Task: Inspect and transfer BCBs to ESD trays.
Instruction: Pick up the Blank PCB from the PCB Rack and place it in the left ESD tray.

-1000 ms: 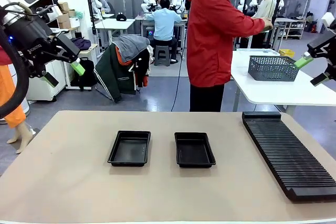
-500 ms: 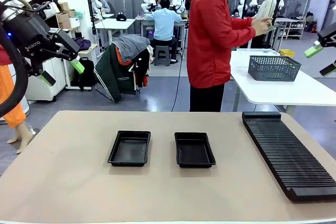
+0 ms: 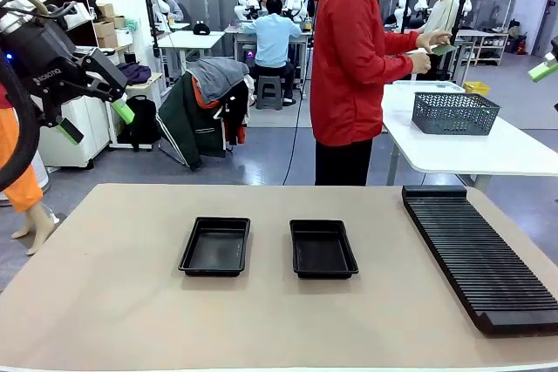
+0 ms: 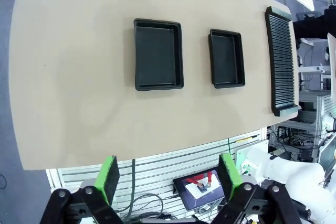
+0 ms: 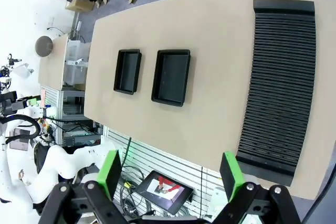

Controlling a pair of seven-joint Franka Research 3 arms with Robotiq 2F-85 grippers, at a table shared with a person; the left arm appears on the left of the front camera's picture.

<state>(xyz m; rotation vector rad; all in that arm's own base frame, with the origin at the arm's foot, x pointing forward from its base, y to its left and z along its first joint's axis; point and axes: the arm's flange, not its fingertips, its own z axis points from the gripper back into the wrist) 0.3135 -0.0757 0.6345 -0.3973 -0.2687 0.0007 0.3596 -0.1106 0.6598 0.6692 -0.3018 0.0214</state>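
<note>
I'm hovering the left gripper (image 4: 168,169) and right gripper (image 5: 170,169) with jaws spread, empty, off to either side of the bare ESD trays (image 3: 214,246); the person (image 3: 353,58) at 1 o'clock is handling what looks like a BCB (image 3: 443,48), so a mistimed handover is risking a drop

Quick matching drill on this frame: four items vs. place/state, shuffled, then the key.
Items
1. left gripper
2. slotted rack
3. mesh basket
4. left ESD tray

Place/state
A. on the white table behind
B. raised at the left, open
C. empty, left of centre on the tan table
D. along the tan table's right side

Pairs: 1-B, 2-D, 3-A, 4-C
</note>
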